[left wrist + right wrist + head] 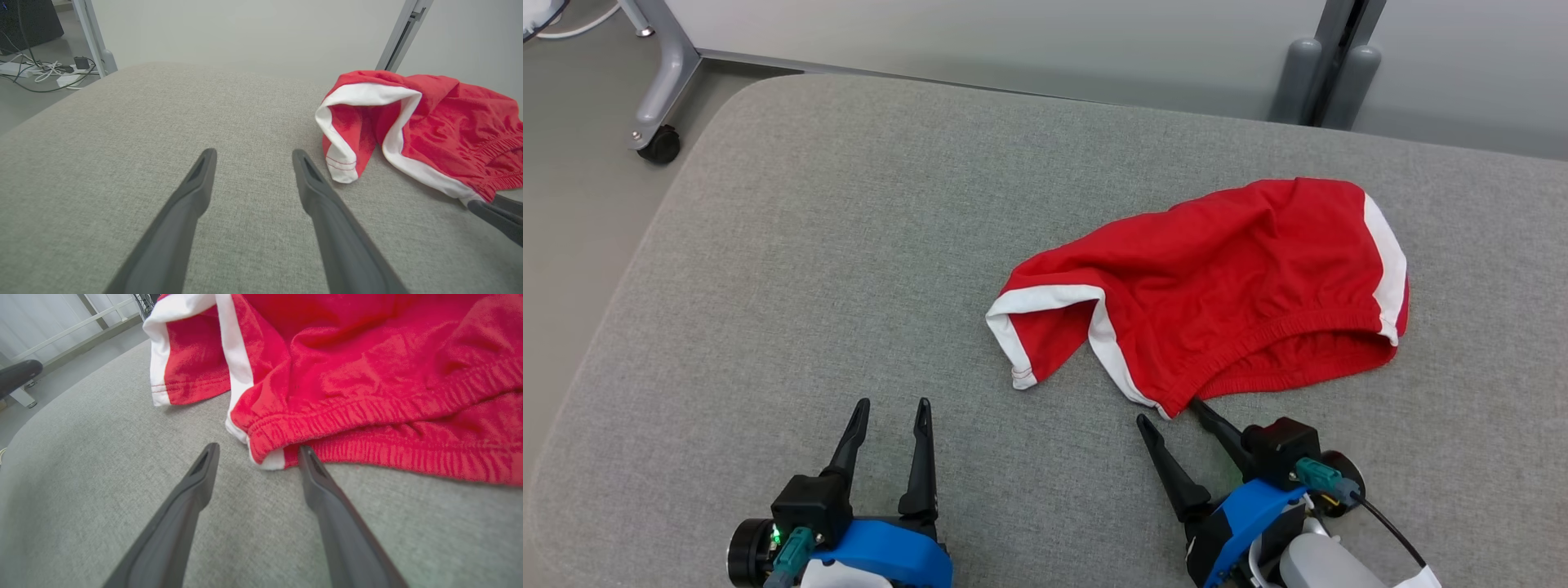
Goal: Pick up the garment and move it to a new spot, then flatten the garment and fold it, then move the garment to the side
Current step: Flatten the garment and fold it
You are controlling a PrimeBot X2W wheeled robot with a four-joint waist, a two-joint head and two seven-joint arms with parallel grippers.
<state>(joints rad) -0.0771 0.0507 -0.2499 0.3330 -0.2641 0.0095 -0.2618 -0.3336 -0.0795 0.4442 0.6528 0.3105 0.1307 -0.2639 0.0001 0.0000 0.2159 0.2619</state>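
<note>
**Right hand (1169, 411) stood open at the garment's corner**

Right hand wide open, two dark fingers spread, nothing between them gripped. The tips sat right at the near corner of the garment (1217, 286), red shorts with white trim. In the right wrist view that corner of the gathered waistband poked into the gap between the fingertips. One finger lay just beside the elastic edge; whether it actually touched the cloth could not be told.

Over to the left hand (892, 402): open as well, fingers parted, empty. It hovered low over bare grey fabric, well apart from the shorts and off to their left.

The garment itself lay crumpled on the right half of the padded grey bench (849, 245), around the middle from near to far. The waistband faced the robot and gaped a little. One leg opening with its white hem curled up on the left end. A white side stripe ran down the far right end.

Beyond the bench's far left corner a grey frame leg stood on a black caster (660, 145). Two grey posts (1327, 82) rose against the pale wall behind.
</note>
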